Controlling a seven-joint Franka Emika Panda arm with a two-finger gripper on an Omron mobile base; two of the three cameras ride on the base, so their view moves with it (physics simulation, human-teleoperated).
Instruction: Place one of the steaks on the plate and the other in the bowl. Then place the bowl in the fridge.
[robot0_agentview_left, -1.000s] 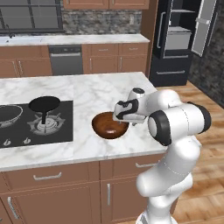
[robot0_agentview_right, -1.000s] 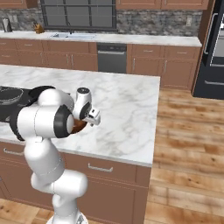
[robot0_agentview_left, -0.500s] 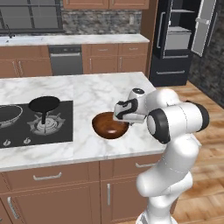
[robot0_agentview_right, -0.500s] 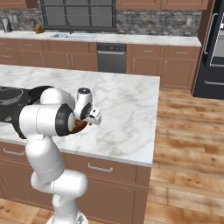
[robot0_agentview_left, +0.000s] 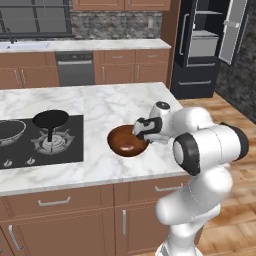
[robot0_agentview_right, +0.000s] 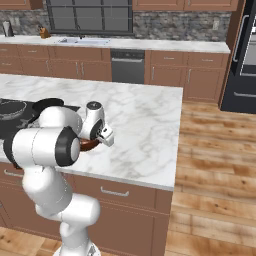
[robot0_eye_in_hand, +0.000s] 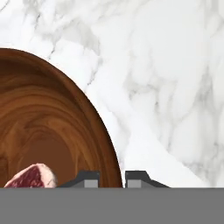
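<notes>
The hand (robot0_eye_in_hand: 112, 177) is still open around the rim of the bowl (robot0_agentview_left: 127, 140), which sits on the tabletop (robot0_agentview_left: 100, 105) with a steak (robot0_eye_in_hand: 33, 176) inside; carrying to the fridge (robot0_agentview_left: 207, 45) seems next.

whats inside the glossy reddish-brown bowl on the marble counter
In the hand view, one red raw steak lies inside the glossy reddish-brown bowl, near the bottom. Part of the steak is hidden behind the grey gripper body.
</notes>
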